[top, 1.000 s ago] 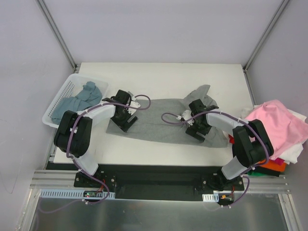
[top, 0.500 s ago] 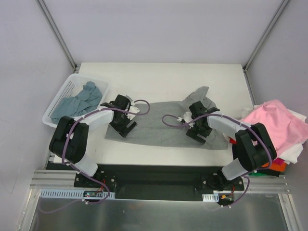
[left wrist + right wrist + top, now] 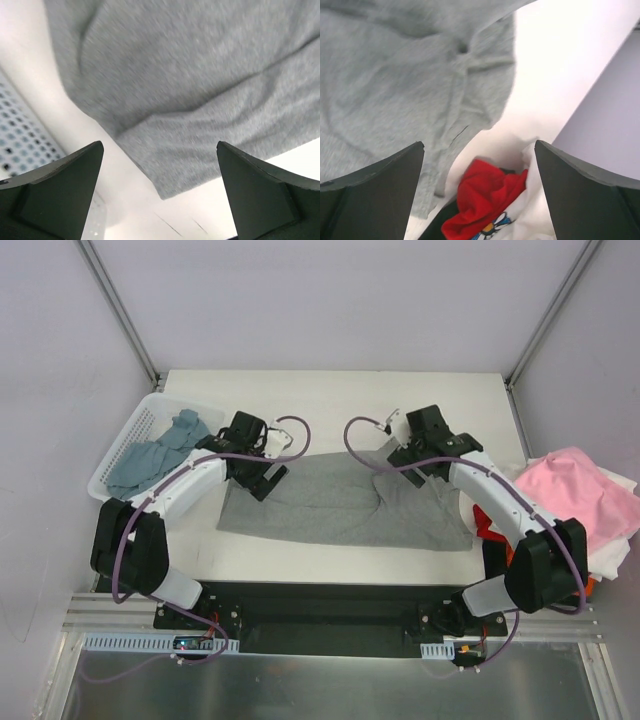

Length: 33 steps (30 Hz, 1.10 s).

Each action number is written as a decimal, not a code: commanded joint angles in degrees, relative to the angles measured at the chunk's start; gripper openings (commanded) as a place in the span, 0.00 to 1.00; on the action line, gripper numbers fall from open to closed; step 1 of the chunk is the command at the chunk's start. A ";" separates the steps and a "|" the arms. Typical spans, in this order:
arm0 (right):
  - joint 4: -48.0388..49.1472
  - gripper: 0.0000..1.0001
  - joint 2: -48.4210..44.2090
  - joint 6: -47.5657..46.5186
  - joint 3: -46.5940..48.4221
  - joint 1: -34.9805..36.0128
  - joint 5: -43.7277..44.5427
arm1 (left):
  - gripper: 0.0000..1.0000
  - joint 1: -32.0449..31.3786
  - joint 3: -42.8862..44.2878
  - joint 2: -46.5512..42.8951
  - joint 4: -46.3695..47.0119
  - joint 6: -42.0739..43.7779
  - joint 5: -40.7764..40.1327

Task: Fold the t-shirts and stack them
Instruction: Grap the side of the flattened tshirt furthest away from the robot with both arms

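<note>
A light heather-grey t-shirt (image 3: pixel 335 502) lies spread flat across the middle of the table; no gripper holds it. My left gripper (image 3: pixel 262 478) hovers over its left end, open and empty. The left wrist view shows the shirt's corner (image 3: pixel 200 80) below the spread fingers (image 3: pixel 55 195). My right gripper (image 3: pixel 422 462) hangs above the shirt's right end, open and empty. Its wrist view shows grey cloth (image 3: pixel 395 85), and past it a red t-shirt (image 3: pixel 485 197). A dusty teal t-shirt (image 3: pixel 160 450) fills the basket. A pink t-shirt (image 3: pixel 570 495) tops the pile at the right.
The white slatted basket (image 3: pixel 118 445) stands at the table's left edge, its wall close to my left gripper (image 3: pixel 20 145). The right-hand pile holds white (image 3: pixel 615 552), orange (image 3: pixel 565 585) and red (image 3: pixel 490 528) cloth, overhanging the table's right edge. A white printed shirt (image 3: pixel 530 225) lies beside the red one.
Both grippers have lifted off the grey t-shirt and drawn back toward the far side. Their jaws have spread wider. The shirt still lies much as before on the table.
</note>
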 commanded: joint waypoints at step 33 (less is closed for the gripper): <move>-12.24 0.86 45.66 15.14 51.15 -10.60 -18.41 | 0.99 0.68 30.45 27.62 0.94 -1.95 -6.15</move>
